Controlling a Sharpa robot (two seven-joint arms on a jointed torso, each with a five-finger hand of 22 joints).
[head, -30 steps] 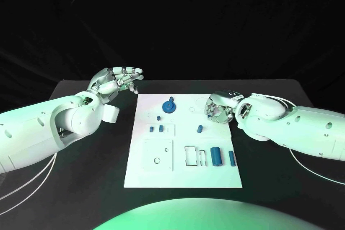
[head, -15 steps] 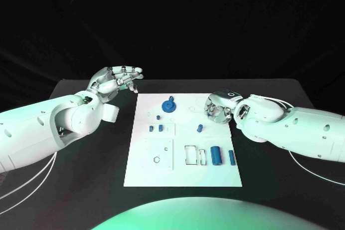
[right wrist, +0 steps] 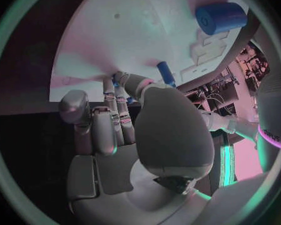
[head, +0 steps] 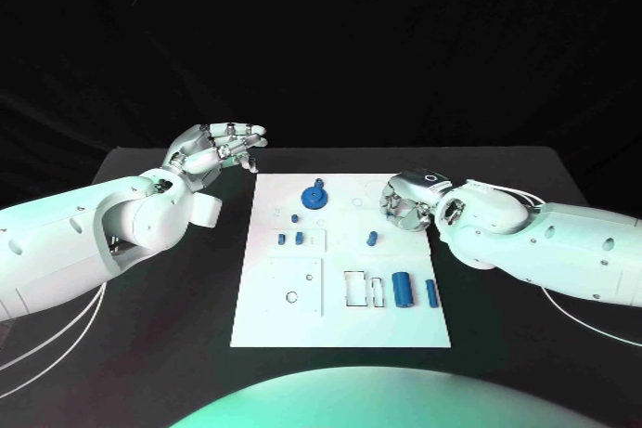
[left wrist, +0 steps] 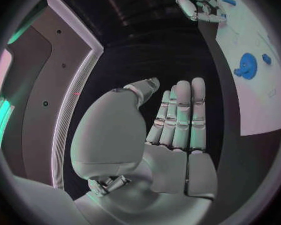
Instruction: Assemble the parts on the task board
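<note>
Now my right hand (head: pixel 405 203) on the white plate task board (head: pixel 268 307), wrist view catches fingertips (right wrist: pixel 120 78) touching a small blue part (right wrist: pixel 165 73), left hand (head: pixel 214 149) empty, fingers loosely apart.

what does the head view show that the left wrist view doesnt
Head view: the whole task board with the two blue cylinders lying near its front right, the small blue pieces at its middle, and both arms.

Left wrist view: the left hand's palm side close up, fingers straight and holding nothing.

Both: the blue gear on the board, and the right hand over the board's edge.
</note>
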